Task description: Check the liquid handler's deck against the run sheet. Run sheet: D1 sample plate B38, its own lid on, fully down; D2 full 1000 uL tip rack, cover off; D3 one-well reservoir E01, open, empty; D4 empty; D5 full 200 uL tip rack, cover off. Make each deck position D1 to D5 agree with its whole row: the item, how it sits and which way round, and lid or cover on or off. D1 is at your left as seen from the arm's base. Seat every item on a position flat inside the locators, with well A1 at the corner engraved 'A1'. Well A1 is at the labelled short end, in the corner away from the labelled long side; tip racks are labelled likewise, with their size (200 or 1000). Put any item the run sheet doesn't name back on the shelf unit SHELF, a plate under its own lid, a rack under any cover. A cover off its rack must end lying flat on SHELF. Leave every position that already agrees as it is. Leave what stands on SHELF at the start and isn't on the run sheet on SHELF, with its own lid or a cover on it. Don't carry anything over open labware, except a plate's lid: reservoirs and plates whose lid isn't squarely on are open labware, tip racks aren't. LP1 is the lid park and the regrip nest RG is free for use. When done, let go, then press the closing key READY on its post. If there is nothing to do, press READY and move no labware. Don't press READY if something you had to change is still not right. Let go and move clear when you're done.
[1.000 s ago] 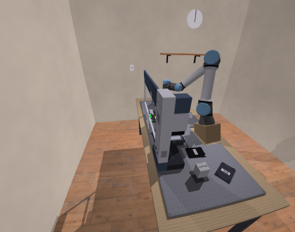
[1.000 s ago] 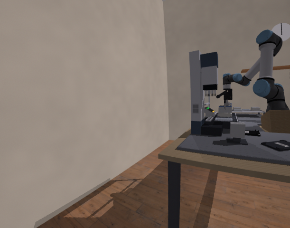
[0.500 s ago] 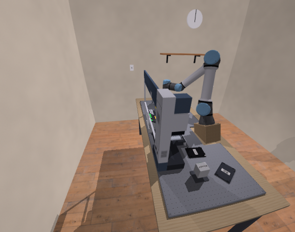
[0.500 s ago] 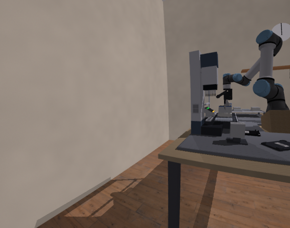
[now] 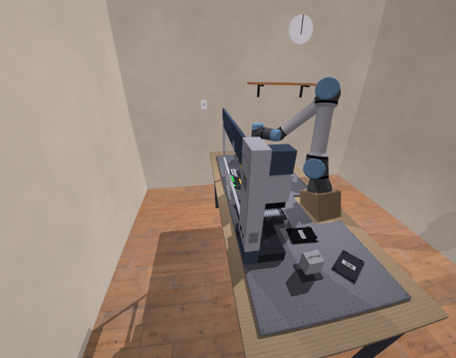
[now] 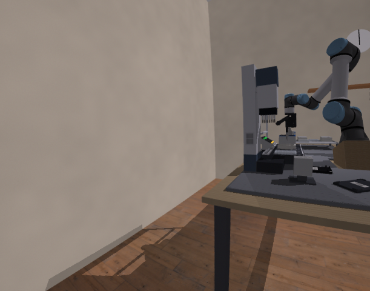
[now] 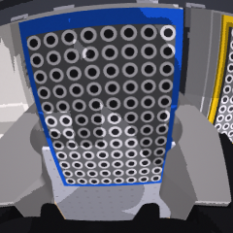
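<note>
In the wrist view a blue-framed tip rack (image 7: 104, 97) fills the picture, uncovered, with rows of ringed tips showing. My gripper (image 7: 109, 95) (image 6: 289, 134) straddles it, one grey finger against each long side, and is shut on it. In the exterior view the rack (image 6: 286, 143) sits low on the deck under the gripper. A yellow-framed tip rack (image 7: 224, 87) stands just to the right, also uncovered. A pale item (image 7: 10, 73) lies to the left, mostly cut off. In the top view the gripper is hidden behind the liquid handler.
The liquid handler's tower (image 5: 258, 192) (image 6: 251, 116) and its pipette head (image 6: 268, 118) stand close beside the gripper. The READY post (image 5: 312, 262) and two black nests (image 5: 301, 235) (image 5: 348, 265) are on the near plate. The low shelf unit (image 6: 316, 139) holds labware behind the deck.
</note>
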Robot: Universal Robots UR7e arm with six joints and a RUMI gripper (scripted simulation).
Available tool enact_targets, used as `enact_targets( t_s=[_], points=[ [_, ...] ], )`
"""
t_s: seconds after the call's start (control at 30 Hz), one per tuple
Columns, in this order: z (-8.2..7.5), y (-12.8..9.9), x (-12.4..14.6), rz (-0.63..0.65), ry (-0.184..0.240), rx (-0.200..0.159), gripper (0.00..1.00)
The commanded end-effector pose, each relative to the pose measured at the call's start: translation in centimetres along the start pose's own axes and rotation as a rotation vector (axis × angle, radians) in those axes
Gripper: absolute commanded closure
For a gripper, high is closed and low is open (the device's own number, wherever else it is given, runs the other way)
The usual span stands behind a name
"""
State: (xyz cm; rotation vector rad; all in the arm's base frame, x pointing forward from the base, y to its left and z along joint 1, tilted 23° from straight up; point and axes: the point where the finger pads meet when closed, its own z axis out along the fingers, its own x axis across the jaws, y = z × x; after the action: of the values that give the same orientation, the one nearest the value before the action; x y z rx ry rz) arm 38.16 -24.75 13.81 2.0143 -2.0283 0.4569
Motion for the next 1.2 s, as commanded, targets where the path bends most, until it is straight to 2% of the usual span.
enact_targets(
  t_s=[0.0,0.33,1.17],
  points=[
    [0.0,0.0,0.0,-0.001,0.0,0.0,1.0],
    [0.0,0.0,0.0,-0.001,0.0,0.0,1.0],
    [-4.0,-0.1,0.1,-0.001,0.003,0.004,1.0]
  ],
)
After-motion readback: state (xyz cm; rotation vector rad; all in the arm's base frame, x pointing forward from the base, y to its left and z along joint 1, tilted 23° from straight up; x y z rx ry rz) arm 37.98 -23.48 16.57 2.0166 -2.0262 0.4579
